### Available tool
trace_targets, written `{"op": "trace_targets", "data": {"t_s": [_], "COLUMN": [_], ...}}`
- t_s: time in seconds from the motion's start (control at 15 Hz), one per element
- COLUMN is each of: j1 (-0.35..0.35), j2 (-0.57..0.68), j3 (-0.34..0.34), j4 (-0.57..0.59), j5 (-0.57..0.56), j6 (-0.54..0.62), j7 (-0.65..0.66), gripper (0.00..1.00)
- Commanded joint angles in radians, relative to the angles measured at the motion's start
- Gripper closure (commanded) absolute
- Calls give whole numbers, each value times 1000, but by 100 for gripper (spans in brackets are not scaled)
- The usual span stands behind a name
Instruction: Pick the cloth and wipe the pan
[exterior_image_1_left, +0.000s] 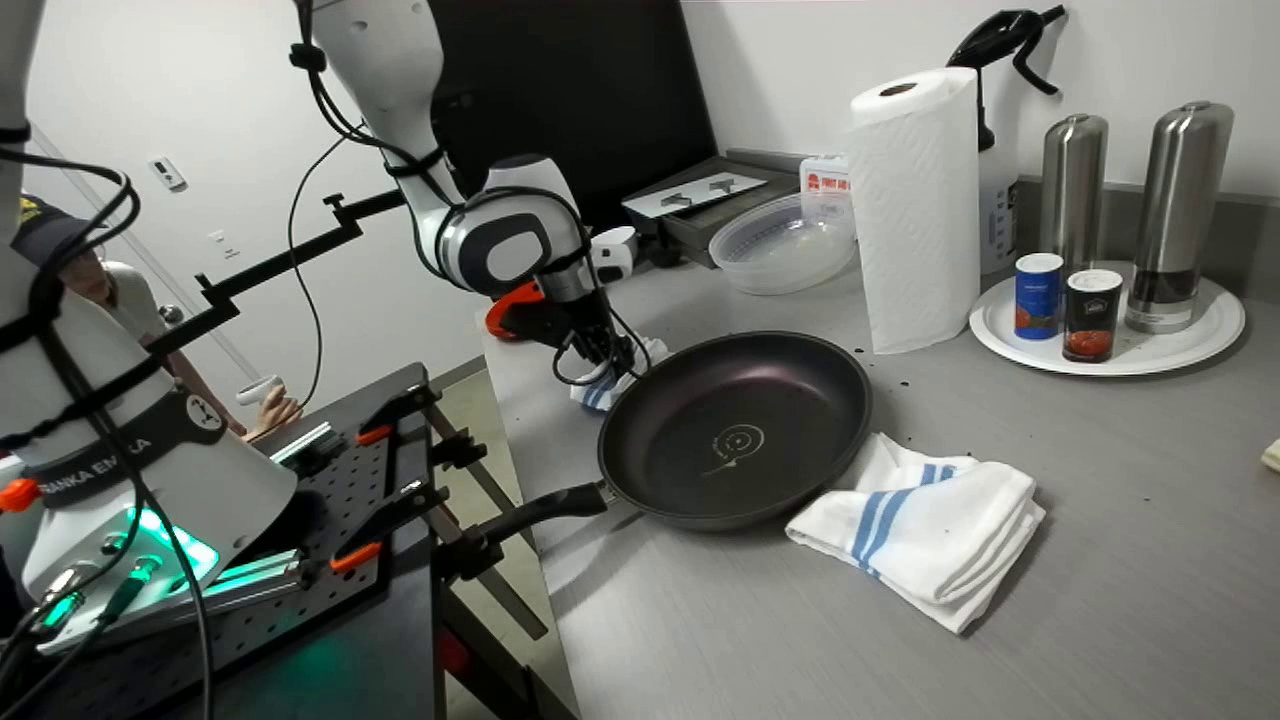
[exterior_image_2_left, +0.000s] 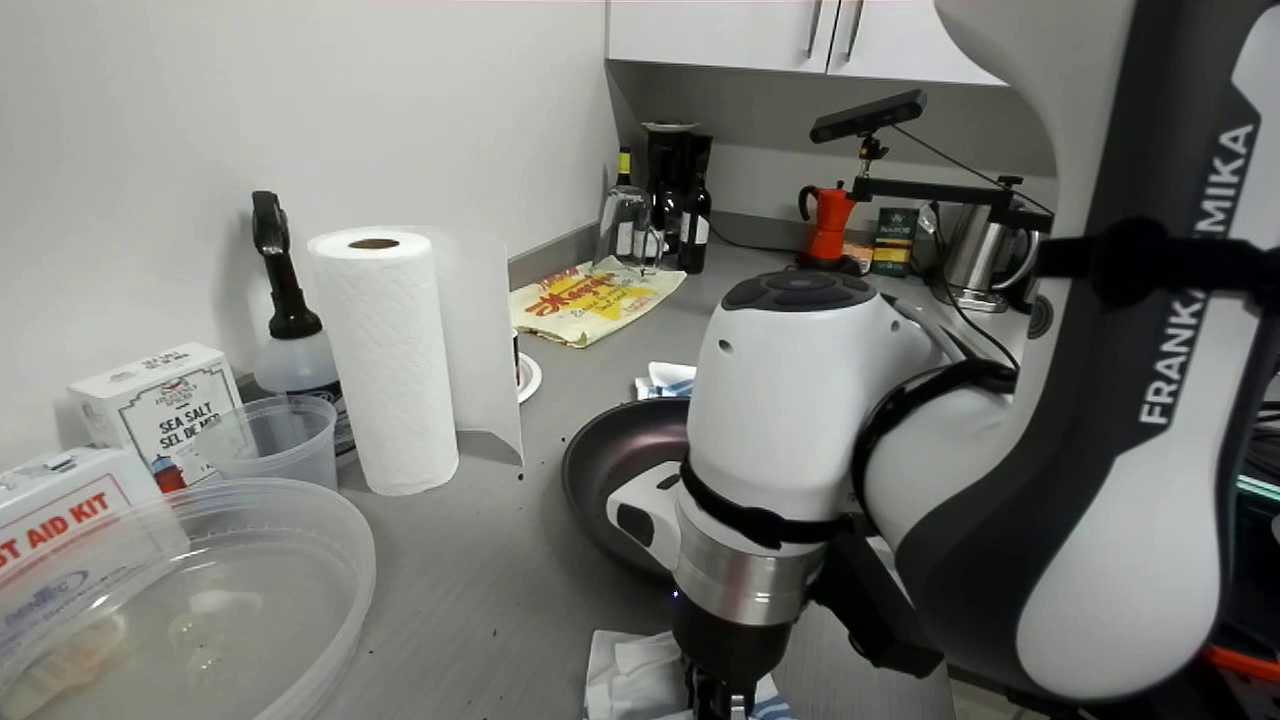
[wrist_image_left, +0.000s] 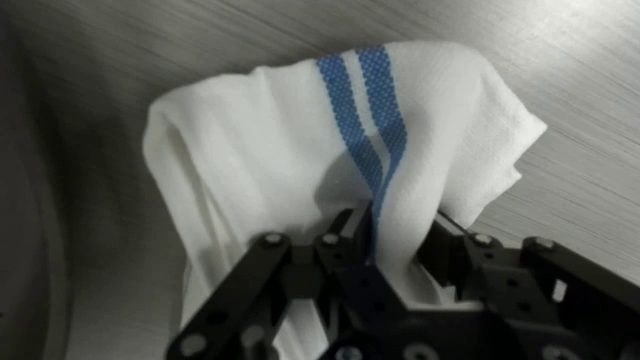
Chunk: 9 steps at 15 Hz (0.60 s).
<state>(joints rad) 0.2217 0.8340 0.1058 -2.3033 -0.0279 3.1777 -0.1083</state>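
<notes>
Here, narrowly parted, the pincer (wrist_image_left: 401, 231) grips a cloth (wrist_image_left: 295, 140) (1 of 2) beside the pan (exterior_image_1_left: 690, 410).

“franka” on arm (exterior_image_2_left: 1100, 430), “sea salt” on carton (exterior_image_2_left: 160, 400), “first aid” on box (exterior_image_1_left: 826, 180)

You are in a kitchen corner set up partly as a robot lab.
The kitchen shows on your grey bench (exterior_image_1_left: 690, 610), which carries a frying pan (exterior_image_1_left: 740, 410), a paper towel roll (exterior_image_1_left: 918, 220) and two tall steel grinders (exterior_image_1_left: 1180, 215) on a white plate (exterior_image_1_left: 1218, 310). In an exterior view you have wall cabinets (exterior_image_2_left: 730, 30), a red moka pot (exterior_image_2_left: 830, 222), a metal kettle (exterior_image_2_left: 973, 252), dark bottles (exterior_image_2_left: 695, 230) and a box marked sea salt (exterior_image_2_left: 165, 410). The lab shows in your arm's base (exterior_image_1_left: 150, 500), standing by a perforated plate (exterior_image_1_left: 325, 505) with black clamps (exterior_image_1_left: 392, 525), and in the camera (exterior_image_2_left: 868, 115) on its black bracket (exterior_image_2_left: 930, 191).
</notes>
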Motion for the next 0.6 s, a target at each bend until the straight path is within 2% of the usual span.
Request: {"op": "trace_targets", "data": {"t_s": [0.0,0.2,0.4,0.47,0.53], "j1": [14,2,-15,-18,-22], "j2": [20,5,-8,-11,-15], "j3": [-18,-11,3,6,10], "j4": [12,8,5,4,3], "j5": [-15,-11,-7,-6,-6], "j6": [6,-11,-26,-30,-31], "j7": [29,35,43,46,48], "gripper": [96,98,94,86,69]}}
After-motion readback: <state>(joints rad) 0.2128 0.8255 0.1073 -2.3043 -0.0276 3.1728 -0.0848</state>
